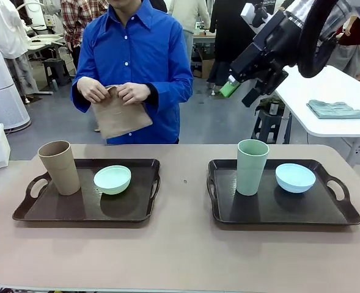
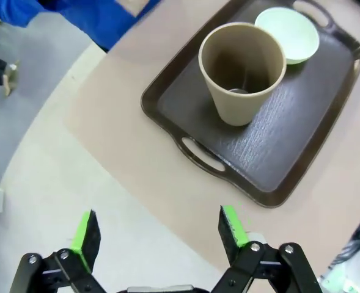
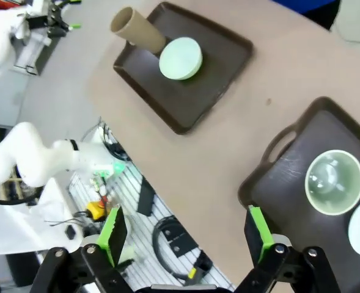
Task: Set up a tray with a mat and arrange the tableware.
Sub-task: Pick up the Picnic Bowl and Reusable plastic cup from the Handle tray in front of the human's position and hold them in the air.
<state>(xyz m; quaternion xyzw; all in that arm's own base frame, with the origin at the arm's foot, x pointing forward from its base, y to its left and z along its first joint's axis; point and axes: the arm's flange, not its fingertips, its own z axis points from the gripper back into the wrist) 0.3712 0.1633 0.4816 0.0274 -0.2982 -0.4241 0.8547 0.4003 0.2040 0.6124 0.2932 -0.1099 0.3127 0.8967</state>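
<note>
Your left jaws stood wide apart, empty — the tan cup (image 2: pixel 243 70) sat upright on the left-hand tray (image 2: pixel 302 122), well beyond their tips, the mint bowl (image 2: pixel 288 32) just beside it. Your right jaws gaped empty too, well apart from that tray.

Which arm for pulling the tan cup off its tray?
Left. The left gripper hangs open beside that tray, with the tan cup straight ahead. The right gripper, also open, hangs high on the side of the other tray, nearer the green cup.
</note>
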